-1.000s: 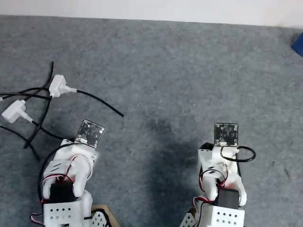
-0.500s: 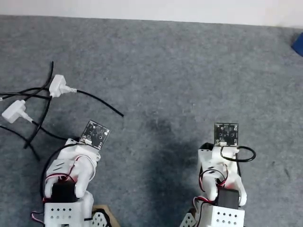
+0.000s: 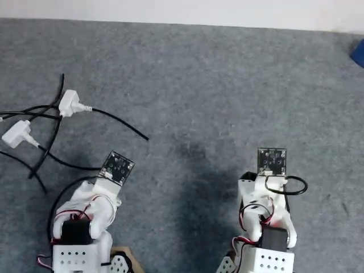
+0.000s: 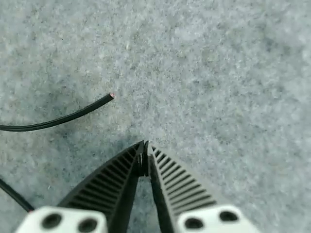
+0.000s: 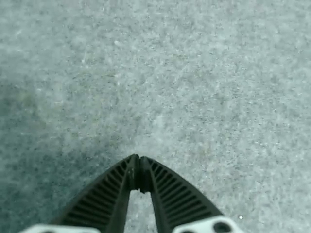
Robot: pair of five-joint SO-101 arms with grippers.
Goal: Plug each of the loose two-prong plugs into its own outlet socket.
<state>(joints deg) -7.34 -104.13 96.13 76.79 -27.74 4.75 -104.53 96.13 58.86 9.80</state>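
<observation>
Spanning scene: grey carpet [image 3: 205, 85]; white strip [image 3: 170, 10] beyond; left end effector [image 4: 145, 148], right end effector [image 5: 136, 162] clenched, empty.

Left hand [image 4: 146, 149] and right hand [image 5: 136, 164] each point downward, jaws closed tip to tip.

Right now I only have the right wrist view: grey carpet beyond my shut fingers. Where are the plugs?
Observer: Both lie far left in the high view, the upper white plug and the lower white plug, apart from each other.
Operator: Is the other arm holding either?
Observer: No. The left gripper is shut on nothing, its tips near a cut black cable end.
Operator: Are the leads tangled?
Observer: Yes, the black cables cross one another around the plugs.
</observation>
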